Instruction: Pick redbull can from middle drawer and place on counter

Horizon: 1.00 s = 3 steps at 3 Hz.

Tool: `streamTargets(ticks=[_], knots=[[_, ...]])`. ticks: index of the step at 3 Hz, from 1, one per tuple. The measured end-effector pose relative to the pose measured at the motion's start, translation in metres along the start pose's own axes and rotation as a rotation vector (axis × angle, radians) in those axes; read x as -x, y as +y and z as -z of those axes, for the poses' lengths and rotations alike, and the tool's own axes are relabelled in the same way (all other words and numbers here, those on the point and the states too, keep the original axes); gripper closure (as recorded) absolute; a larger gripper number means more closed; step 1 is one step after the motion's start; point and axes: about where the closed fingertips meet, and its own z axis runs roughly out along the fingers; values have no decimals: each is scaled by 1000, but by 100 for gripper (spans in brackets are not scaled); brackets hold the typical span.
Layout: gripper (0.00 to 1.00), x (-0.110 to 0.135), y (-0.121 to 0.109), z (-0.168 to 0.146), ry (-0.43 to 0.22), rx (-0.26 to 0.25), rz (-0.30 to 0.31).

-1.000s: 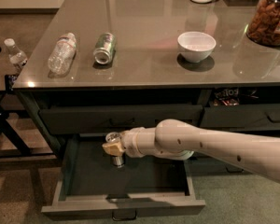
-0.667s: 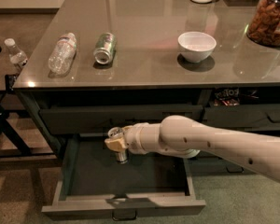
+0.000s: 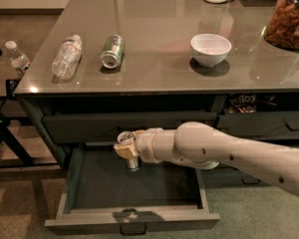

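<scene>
The redbull can (image 3: 132,162) stands upright over the open middle drawer (image 3: 132,219), near its back left; its silver top shows in front of the lower face of the drawer above. My gripper (image 3: 124,148) reaches in from the right and is shut around the can's upper part with its tan fingers (image 3: 122,151). The can's lower body hangs below the fingers, a little above the dark drawer floor. The glossy grey counter (image 3: 159,68) lies above the drawers.
On the counter lie a green can (image 3: 112,51) and a clear water bottle (image 3: 66,56) at the left, with a white bowl (image 3: 210,49) and a snack jar (image 3: 289,19) at the right. A small bottle (image 3: 17,59) stands on a side stand at far left.
My gripper with the can has risen slightly and shifted a little right, toward the drawer above. Nothing on the counter has moved.
</scene>
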Motion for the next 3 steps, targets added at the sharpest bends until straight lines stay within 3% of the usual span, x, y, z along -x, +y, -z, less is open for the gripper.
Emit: streamTargets(ticks=[1,3], knots=[[100,22,-4,7,-16,-14,31],[100,96,-16,54,-47,-87,77]])
